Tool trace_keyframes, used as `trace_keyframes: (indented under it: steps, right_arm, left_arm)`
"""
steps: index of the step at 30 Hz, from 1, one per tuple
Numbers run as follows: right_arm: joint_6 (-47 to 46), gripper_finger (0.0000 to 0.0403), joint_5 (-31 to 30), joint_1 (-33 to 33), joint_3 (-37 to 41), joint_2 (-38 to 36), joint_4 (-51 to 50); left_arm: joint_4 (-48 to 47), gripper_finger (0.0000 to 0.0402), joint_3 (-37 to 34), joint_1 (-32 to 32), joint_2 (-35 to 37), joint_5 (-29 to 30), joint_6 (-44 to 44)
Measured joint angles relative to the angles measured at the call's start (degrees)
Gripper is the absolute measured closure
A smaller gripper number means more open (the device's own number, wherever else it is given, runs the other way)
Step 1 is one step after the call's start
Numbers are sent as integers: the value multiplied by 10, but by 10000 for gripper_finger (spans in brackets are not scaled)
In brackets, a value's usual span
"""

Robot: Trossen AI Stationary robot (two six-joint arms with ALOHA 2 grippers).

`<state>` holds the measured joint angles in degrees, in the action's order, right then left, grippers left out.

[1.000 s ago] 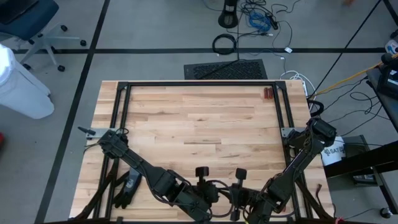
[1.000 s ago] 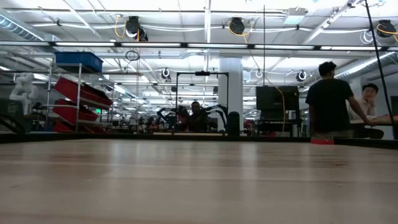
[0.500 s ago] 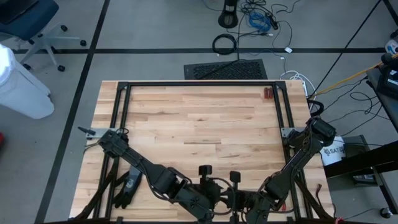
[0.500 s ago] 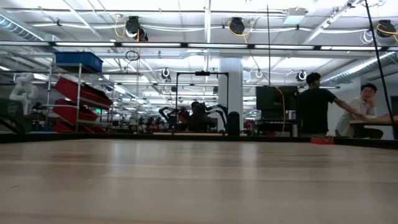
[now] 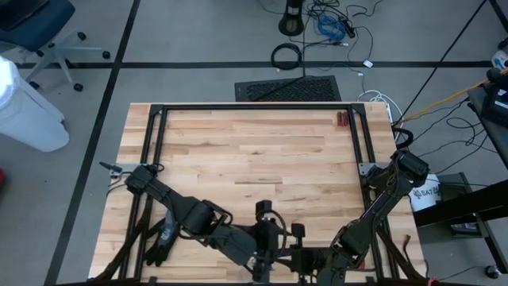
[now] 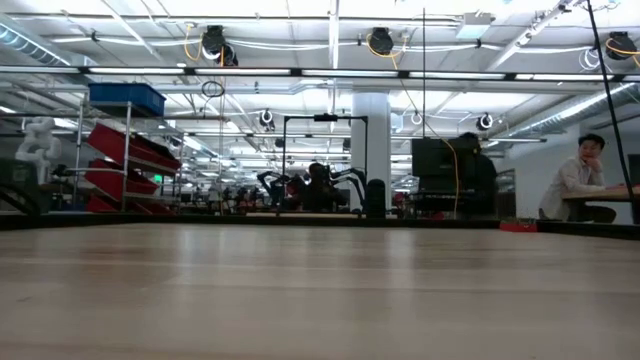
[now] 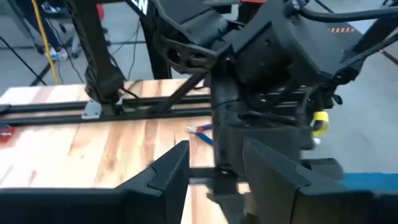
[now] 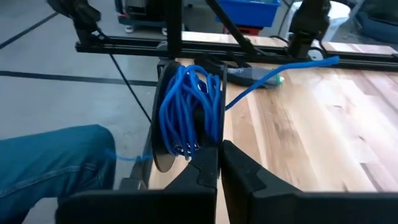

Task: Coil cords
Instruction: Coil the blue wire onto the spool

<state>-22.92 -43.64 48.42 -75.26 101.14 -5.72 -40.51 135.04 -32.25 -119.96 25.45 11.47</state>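
Note:
The cords are one thin blue wire, wound into a small coil [image 8: 186, 112]. It stands upright over my right gripper [image 8: 217, 167], which is shut on it at the table's near edge [image 5: 295, 253]. A loose blue tail [image 8: 292, 68] runs off over the wood. My left gripper [image 7: 217, 177] is open and holds nothing. It hangs close by [image 5: 274, 237], above the table, and faces the right arm's body [image 7: 273, 68]. The low view shows neither arm, and the high view hides the coil among the arms. My right gripper pinches the rim of the coil's black spool between its two shut fingers. The coil stands on edge above the fingertips, clear of the table. Its tail leaves the side of the coil and sticks out over the wood.
A black glove [image 5: 163, 238] lies at the near left. A small red-handled tool [image 7: 200, 132] lies by the right rail. Black frame rails [image 5: 254, 107] border the tabletop. A small dark red object [image 5: 341, 119] sits at the far right. A person's leg in jeans [image 8: 56, 155] is beside the near edge.
My left gripper has risen from the near edge and tipped upward, and its arm's elbow has drawn back toward the left. My right gripper has moved a little toward the near edge and turned a little at the wrist, still shut.

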Motion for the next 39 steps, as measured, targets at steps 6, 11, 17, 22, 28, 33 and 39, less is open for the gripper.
trace_keyframes:
  steps: [6, 11, 17, 22, 28, 33, 39]
  right_arm:
    - [20, 403, 5, 10, 0, -4, 11]
    - [34, 403, -5, 26, 0, -21, 12]
    - [47, 403, -44, 45, 0, -58, 12]
    - [67, 403, -42, 51, 0, -95, 10]
    - [101, 403, -43, 50, 0, -132, 12]
    - [116, 403, -43, 50, 0, -139, 12]
    - [118, 403, -45, 50, 0, -139, 12]
  left_arm:
    - [10, 244, 0, -20, 12, 0, -17]
    - [5, 244, 0, -52, 12, 6, -18]
    - [3, 244, -3, -102, 8, 101, -20]
    - [-1, 244, -4, -131, -8, 195, -44]
    - [0, 244, -4, -142, -16, 247, -40]
    - [7, 244, -4, -140, -16, 264, -29]
    - [10, 244, -4, -141, -30, 265, -16]
